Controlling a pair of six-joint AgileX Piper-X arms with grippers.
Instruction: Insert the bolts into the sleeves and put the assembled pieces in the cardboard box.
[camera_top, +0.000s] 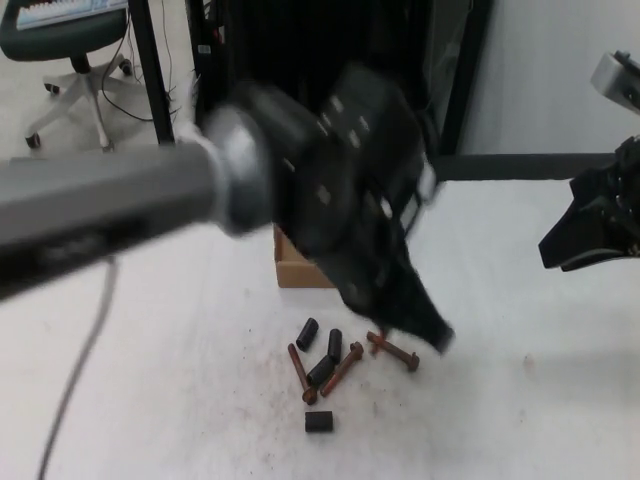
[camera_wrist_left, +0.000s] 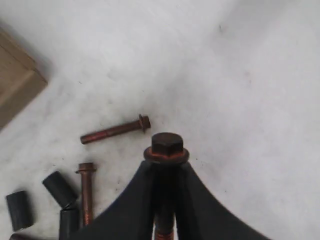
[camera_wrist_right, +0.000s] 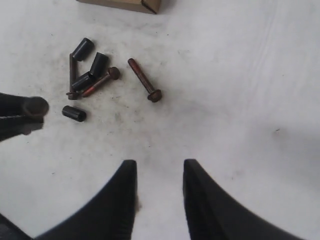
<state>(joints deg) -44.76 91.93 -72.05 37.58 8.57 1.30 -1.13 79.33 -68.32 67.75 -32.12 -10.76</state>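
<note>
My left gripper (camera_wrist_left: 166, 167) is shut on a rusty bolt (camera_wrist_left: 166, 146), whose hex head sticks out past the fingertips. In the high view this gripper (camera_top: 436, 336) hangs just right of the pile of parts. On the white bench lie three loose bolts (camera_top: 392, 350) (camera_top: 342, 368) (camera_top: 301, 373) and several short black sleeves (camera_top: 307, 333) (camera_top: 318, 421). The right wrist view shows the same pile, with a bolt (camera_wrist_right: 145, 80) off to one side and a lone sleeve (camera_wrist_right: 74, 113). My right gripper (camera_wrist_right: 159, 167) is open, holds nothing and stays well clear of the pile. The cardboard box (camera_top: 298, 266) stands behind the pile.
The left arm (camera_top: 120, 200) crosses the high view from the left and hides much of the box. The right arm (camera_top: 590, 230) sits at the right edge. A black frame (camera_top: 150, 70) and an office chair (camera_top: 70, 60) stand beyond the bench. Bare bench lies to the right of the parts.
</note>
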